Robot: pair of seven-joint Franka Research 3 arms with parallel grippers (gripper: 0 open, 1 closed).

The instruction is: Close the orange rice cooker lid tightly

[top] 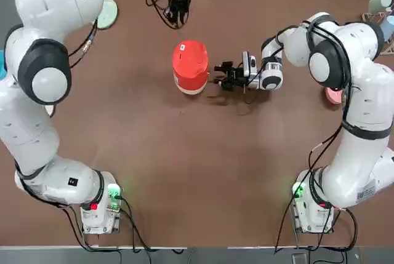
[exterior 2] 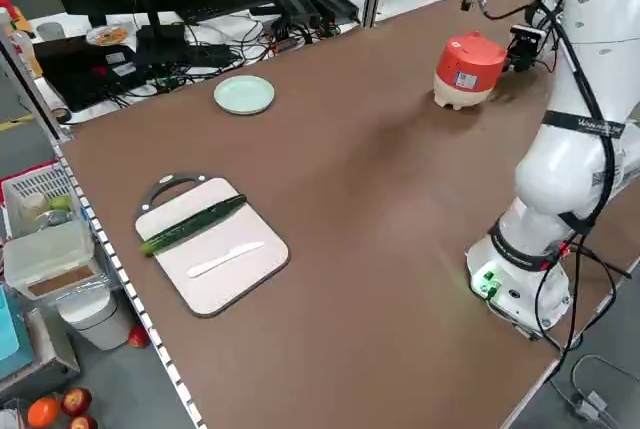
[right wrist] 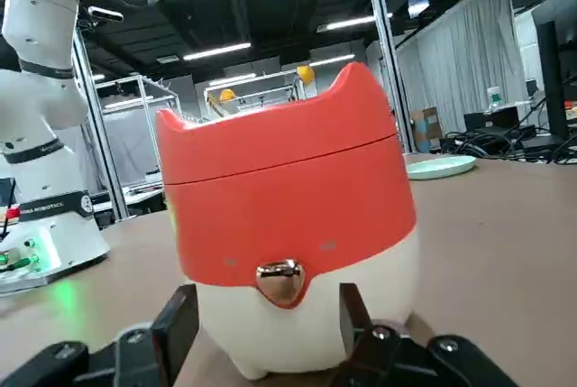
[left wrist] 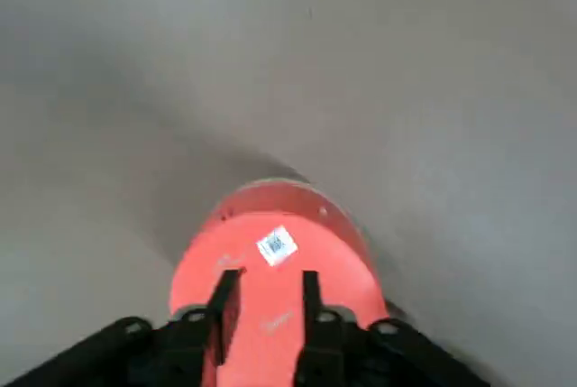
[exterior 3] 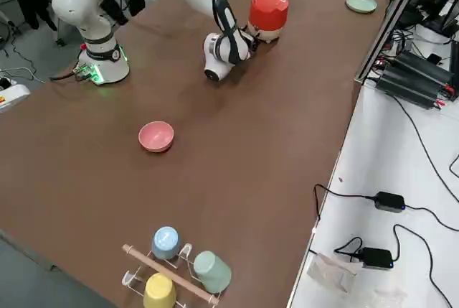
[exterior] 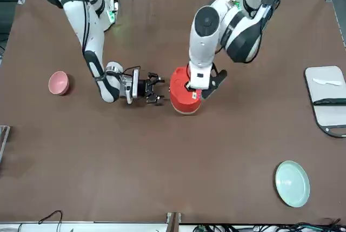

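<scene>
cooker: small red-orange cylindrical rice cooker point(top: 190, 67) with cream base, mid-table, far half

lid: round red-orange domed lid point(exterior 3: 268, 3) sits down flat on the body

left gripper point(left wrist: 264, 301): hovering right over the lid, fingers a narrow gap apart, nothing in them

right gripper point(top: 221, 77): lying low beside the cooker's front latch, jaws partly spread around the cream base, not clamping

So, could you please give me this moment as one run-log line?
lid: down on orange rice cooker | left gripper: above lid | right gripper: beside cooker, jaws open
</scene>
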